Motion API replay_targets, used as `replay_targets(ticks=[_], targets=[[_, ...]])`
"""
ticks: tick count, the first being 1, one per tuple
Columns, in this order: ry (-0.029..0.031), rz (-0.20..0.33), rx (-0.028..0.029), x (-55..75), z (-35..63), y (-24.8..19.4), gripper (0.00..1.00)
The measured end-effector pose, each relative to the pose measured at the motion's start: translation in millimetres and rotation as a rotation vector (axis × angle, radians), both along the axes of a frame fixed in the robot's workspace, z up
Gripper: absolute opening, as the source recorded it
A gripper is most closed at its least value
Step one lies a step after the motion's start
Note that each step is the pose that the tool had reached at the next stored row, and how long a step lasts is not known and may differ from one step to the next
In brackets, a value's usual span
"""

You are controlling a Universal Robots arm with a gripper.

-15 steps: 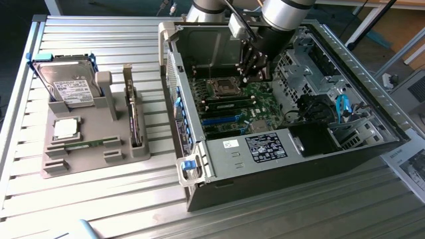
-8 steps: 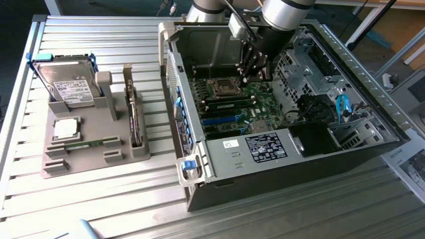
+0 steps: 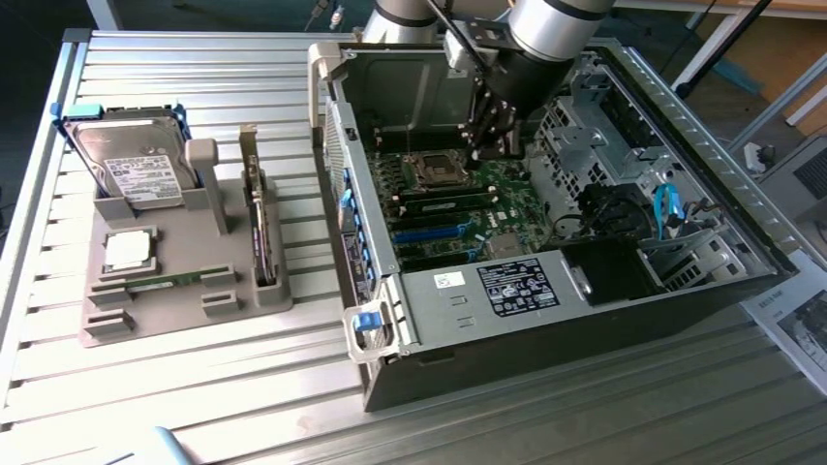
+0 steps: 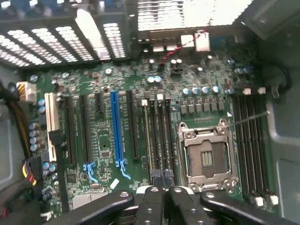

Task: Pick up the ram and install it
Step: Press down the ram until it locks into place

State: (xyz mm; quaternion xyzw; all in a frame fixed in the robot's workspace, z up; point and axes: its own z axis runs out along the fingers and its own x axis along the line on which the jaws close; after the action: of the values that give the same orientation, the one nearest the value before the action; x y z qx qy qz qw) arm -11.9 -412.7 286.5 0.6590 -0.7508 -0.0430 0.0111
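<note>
One ram [image 3: 168,282], a thin green stick, lies flat in the grey holder [image 3: 181,315] on the exterior view's left, far from the arm. My gripper [image 3: 497,145] hangs inside the open computer case [image 3: 543,334], just above the motherboard beside the empty processor socket [image 3: 435,170]. In the wrist view the gripper [image 4: 163,182] is shut, its black fingers [image 4: 150,206] pressed together with nothing visible between them. Their tips sit over one end of the black memory slots [image 4: 159,136] next to the socket [image 4: 206,157]. A pale strip runs along one slot; I cannot tell whether it is a ram.
The holder also carries a hard drive [image 3: 130,165], a square silver processor chip [image 3: 130,250] and a brownish card [image 3: 262,242] on edge. Case walls, a drive cage [image 3: 401,87], cables [image 3: 665,208] and a power supply [image 3: 517,286] ring the gripper. More slots [image 4: 251,140] lie beyond the socket.
</note>
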Motion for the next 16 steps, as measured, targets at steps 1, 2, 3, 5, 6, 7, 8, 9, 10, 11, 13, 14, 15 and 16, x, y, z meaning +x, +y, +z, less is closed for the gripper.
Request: replay_targets(ticks=[1,2,3,5,6,7,8,9,10,11,13,14,15,16], targets=[[0.0001,-0.037,-0.0002,0.0,-0.3,0.0,0.1],[0.0001,-0.058,-0.0002,0.0,-0.5,0.0,0.1],[0.0,-0.082,-0.0002,0.0,-0.8,0.0,0.1],[0.0,-0.137,-0.0001,0.0,-1.3,0.0,0.1],[0.0,-0.154,-0.0002,0.0,-1.5,0.0,0.1],[0.0001,-0.182,-0.0002,0.0,-1.7,0.0,0.1],[0.0,-0.211,-0.0002,0.0,-2.0,0.0,0.1],[0.0,-0.238,-0.0001,0.0,-2.2,0.0,0.1],[0.0001,-0.27,-0.0001,0.0,-2.5,0.0,0.1],[0.0001,-0.295,-0.0001,0.0,-2.7,0.0,0.1],[0.0001,-0.331,-0.0002,0.0,-3.0,0.0,0.1],[0.0001,-0.365,-0.0002,0.0,-3.2,0.0,0.1],[0.0001,-0.396,-0.0002,0.0,-3.3,0.0,0.1],[0.0,-0.424,-0.0001,0.0,-3.5,0.0,0.1]])
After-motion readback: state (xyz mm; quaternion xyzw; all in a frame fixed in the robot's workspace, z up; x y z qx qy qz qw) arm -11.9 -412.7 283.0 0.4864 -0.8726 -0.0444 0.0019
